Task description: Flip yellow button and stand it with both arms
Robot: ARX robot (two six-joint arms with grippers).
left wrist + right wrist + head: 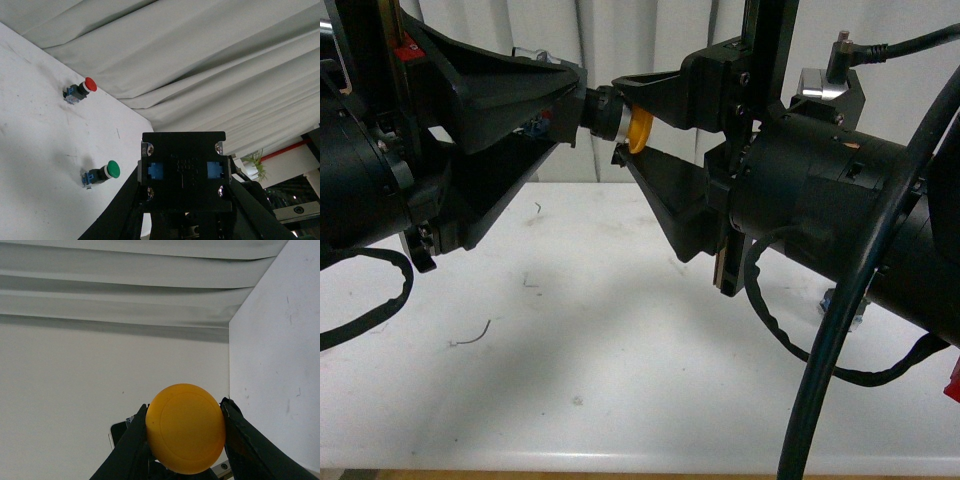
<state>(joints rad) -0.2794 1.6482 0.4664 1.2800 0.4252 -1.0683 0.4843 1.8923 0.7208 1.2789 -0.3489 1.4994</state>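
Above the table [620, 380], left claw [578, 108] grips yellow button [639, 131] base, right claw [617, 119] clamps its cap.

The yellow mushroom-capped push-button [632, 130] is hanging above the white table [620, 330], sitting between the black tapering left gripper [578, 108] on its left and the black right gripper [623, 120] on its right. The red-capped button [81, 90] and the green-capped button [102, 173] are lying apart on the table, the red one nearer the grey cloth curtain [200, 65]
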